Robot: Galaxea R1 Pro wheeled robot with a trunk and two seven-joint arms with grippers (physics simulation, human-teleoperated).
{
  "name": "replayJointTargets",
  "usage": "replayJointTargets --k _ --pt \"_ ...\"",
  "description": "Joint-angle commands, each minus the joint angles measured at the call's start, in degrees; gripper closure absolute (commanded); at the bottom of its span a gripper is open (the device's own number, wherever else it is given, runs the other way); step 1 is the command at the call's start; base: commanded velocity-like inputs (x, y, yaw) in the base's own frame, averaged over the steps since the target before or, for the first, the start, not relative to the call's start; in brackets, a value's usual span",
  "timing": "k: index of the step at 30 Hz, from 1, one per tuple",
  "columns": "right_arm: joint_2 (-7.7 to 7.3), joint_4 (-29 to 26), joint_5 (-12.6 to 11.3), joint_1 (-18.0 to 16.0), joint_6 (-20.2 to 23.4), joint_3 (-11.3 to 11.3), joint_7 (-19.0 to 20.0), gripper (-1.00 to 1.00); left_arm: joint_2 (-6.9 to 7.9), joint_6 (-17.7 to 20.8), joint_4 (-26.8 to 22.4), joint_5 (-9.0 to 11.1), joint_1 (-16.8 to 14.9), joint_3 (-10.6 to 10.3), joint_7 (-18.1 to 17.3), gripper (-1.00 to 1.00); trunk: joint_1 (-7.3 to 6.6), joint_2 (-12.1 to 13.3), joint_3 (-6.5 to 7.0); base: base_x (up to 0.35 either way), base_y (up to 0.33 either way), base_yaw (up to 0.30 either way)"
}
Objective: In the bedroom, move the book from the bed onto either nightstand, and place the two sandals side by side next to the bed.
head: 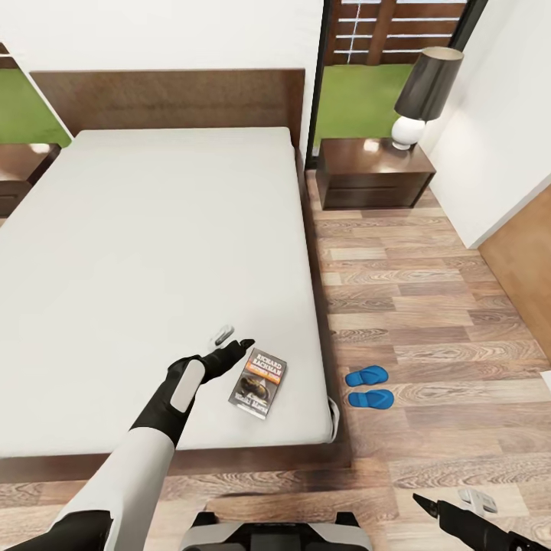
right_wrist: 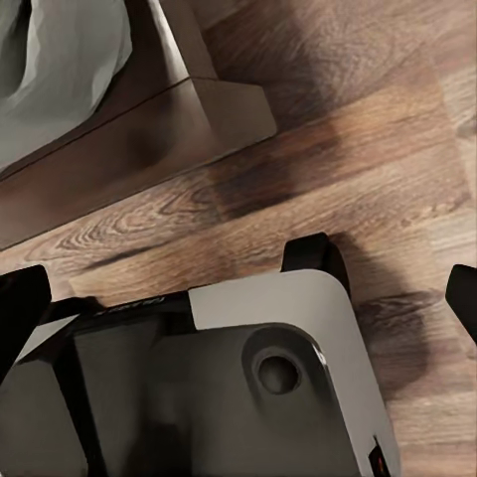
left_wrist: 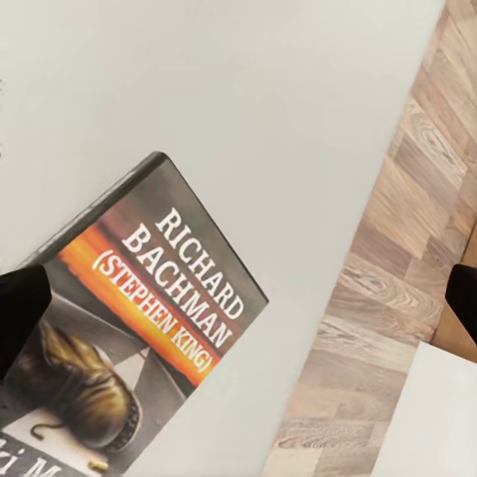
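Note:
The book (head: 259,383) lies flat near the foot corner of the bed (head: 153,229), dark cover up with white "RICHARD BACHMAN" lettering. My left gripper (head: 233,340) hovers just beside and above its upper edge, open, nothing between its fingers. In the left wrist view the book (left_wrist: 149,328) sits close below, a dark fingertip (left_wrist: 20,308) over its corner. Two blue sandals (head: 366,376) (head: 371,399) lie side by side on the floor beside the bed. A nightstand (head: 375,172) stands at the bed's head, right side. My right gripper (head: 451,503) hangs open low over the floor.
A lamp (head: 425,96) with a dark shade occupies part of the right nightstand top. Another nightstand (head: 19,172) is at the far left of the bed. The right wrist view looks down on my own base (right_wrist: 248,388) and the bed frame corner (right_wrist: 189,119). A white wall (head: 497,153) bounds the right.

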Motion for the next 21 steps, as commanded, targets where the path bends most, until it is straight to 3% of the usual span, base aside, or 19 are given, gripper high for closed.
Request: replayJointTargets --k 1,21 --pt "0.05 -0.1 0.6 -0.1 0.3 -0.4 0.5 -1.00 -0.07 0.4 0.0 0.1 0.0 0.3 -0.1 -1.00 0.24 -0.5 -0.23 0.000 0.000 0.000" --pt "-0.02 -0.2 0.2 -0.1 0.4 -0.4 0.5 -1.00 -0.07 0.4 0.0 0.1 0.0 0.3 -0.2 -1.00 4.63 -8.5 -3.82 0.000 0.000 0.000"
